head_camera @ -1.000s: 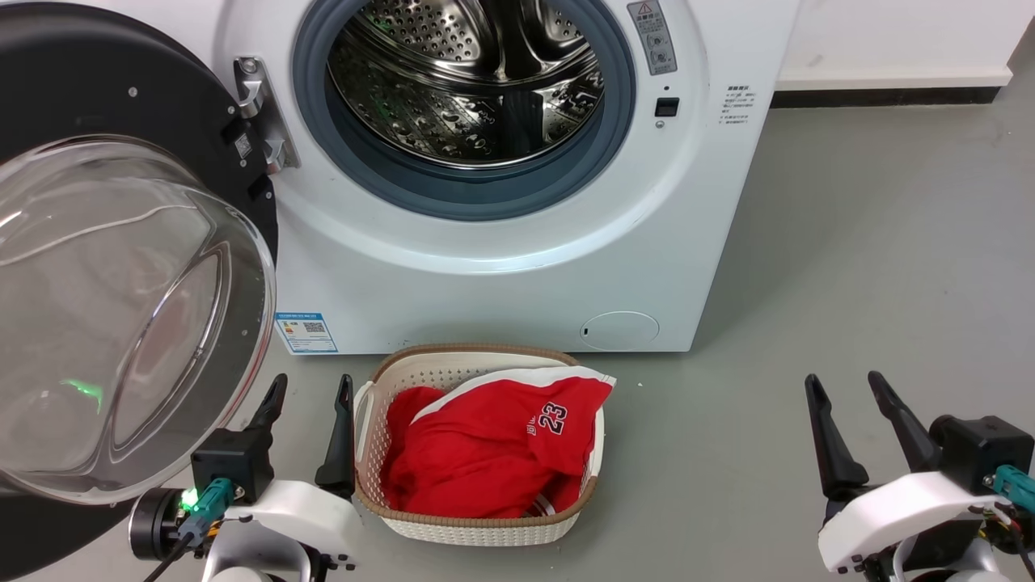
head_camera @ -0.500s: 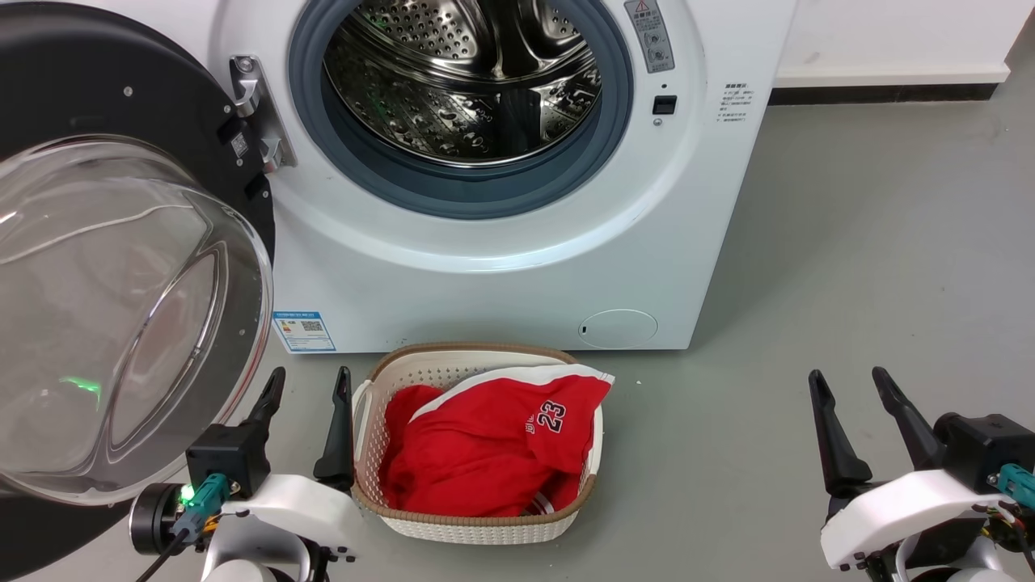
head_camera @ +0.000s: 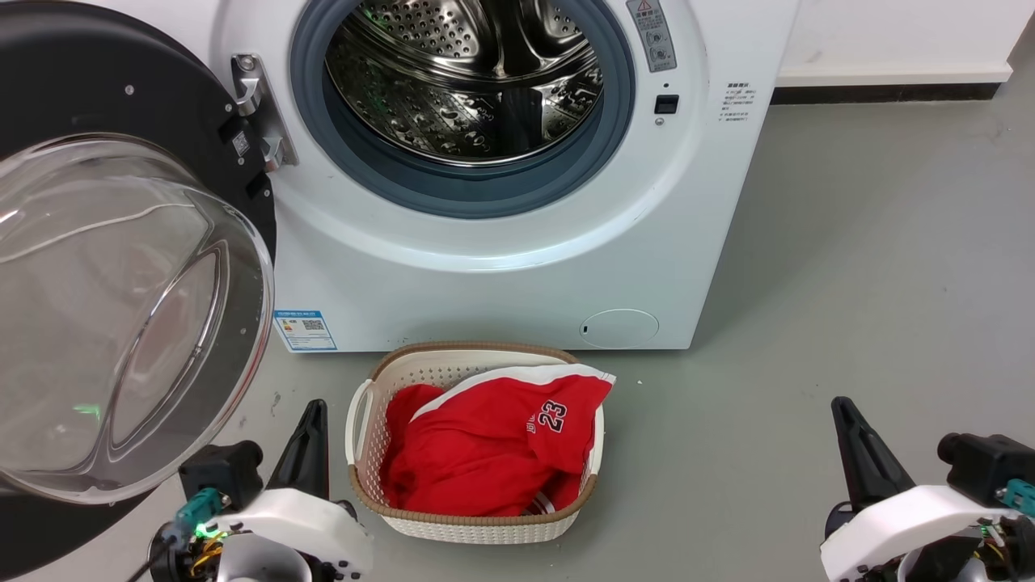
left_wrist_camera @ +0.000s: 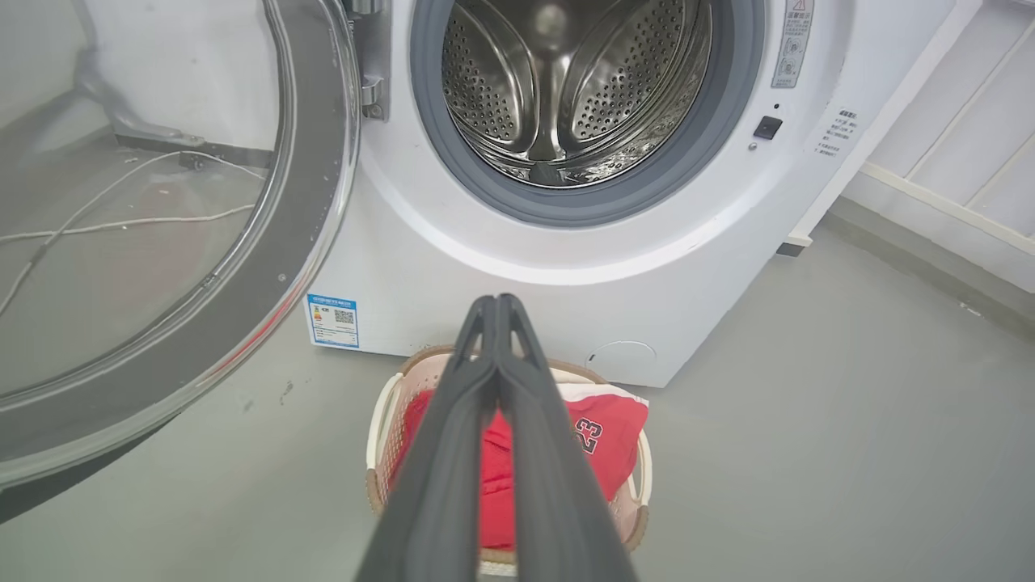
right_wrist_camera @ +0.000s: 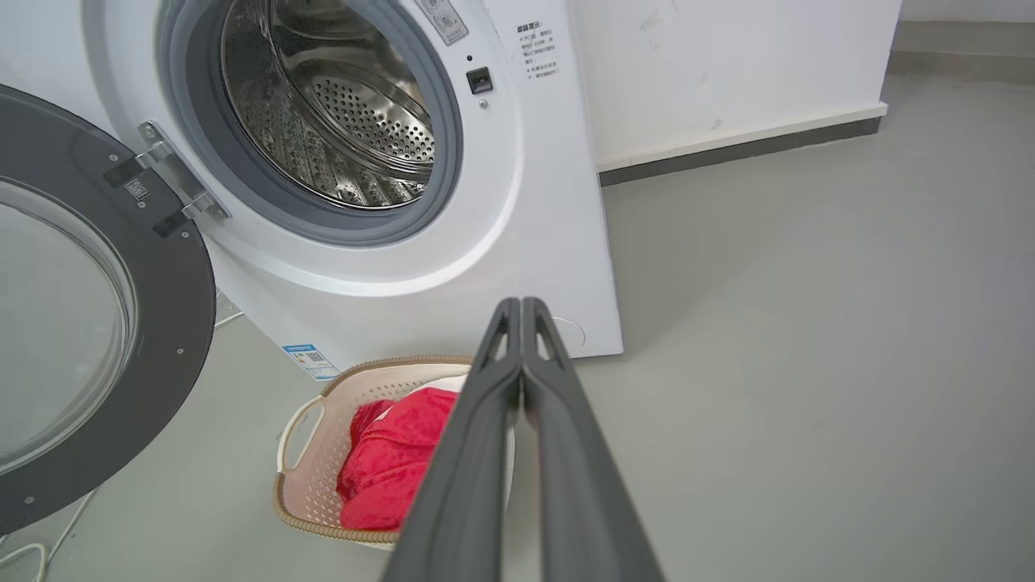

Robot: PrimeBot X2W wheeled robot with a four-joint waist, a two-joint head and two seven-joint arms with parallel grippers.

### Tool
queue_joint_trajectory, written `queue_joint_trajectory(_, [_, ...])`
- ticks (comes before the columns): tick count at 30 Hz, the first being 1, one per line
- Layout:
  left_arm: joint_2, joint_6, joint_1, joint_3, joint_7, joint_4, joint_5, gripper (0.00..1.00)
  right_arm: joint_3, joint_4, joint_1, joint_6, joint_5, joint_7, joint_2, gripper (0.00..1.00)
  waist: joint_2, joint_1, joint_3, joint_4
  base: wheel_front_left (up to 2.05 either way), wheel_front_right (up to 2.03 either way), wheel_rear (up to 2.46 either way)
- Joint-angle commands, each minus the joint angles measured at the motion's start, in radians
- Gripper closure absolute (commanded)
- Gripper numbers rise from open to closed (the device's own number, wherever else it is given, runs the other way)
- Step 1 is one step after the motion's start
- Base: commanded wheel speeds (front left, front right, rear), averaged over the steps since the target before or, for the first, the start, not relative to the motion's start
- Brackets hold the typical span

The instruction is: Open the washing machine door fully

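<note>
The washing machine door (head_camera: 121,89), a black ring with a clear glass bowl, stands swung wide to the left of the white washing machine (head_camera: 517,275), leaving the steel drum (head_camera: 469,81) exposed. My left gripper (head_camera: 314,412) hangs shut and empty at the lower left, just below the bowl and apart from it. My right gripper (head_camera: 841,404) is also shut and empty, low over the floor at the lower right. In the left wrist view, the left gripper (left_wrist_camera: 493,301) points at the machine (left_wrist_camera: 517,275), with the door (left_wrist_camera: 307,202) to its left. From the right wrist, the right gripper (right_wrist_camera: 520,303) faces the machine (right_wrist_camera: 517,242) and the door (right_wrist_camera: 170,323).
A white woven basket (head_camera: 469,349) holding a red jersey (head_camera: 485,453) sits on the grey floor right before the machine, between my arms. A white wall with a dark skirting (head_camera: 881,95) runs behind on the right. White cables (left_wrist_camera: 121,222) lie on the floor behind the door.
Both grippers went from open to shut and dropped lower in the head view. The door, machine and basket stayed put.
</note>
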Motion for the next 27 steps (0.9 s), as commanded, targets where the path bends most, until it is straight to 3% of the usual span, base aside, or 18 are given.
queue_joint_trajectory(1, [0.000,-0.010,-0.020,0.018,0.006,-0.011,-0.037,1.00,-0.004,-0.008,-0.026,0.000,0.045,0.001,-0.001,1.00,0.0000,0.0000,0.000,0.000,0.00,0.00,0.00])
queue_joint_trajectory(27, [-0.061,-0.104,-0.038,0.130,0.079,0.034,-0.398,1.00,-0.023,0.059,-0.066,0.001,0.469,0.021,0.002,1.00,0.0000,0.0000,-0.006,0.004,0.00,0.00,0.00])
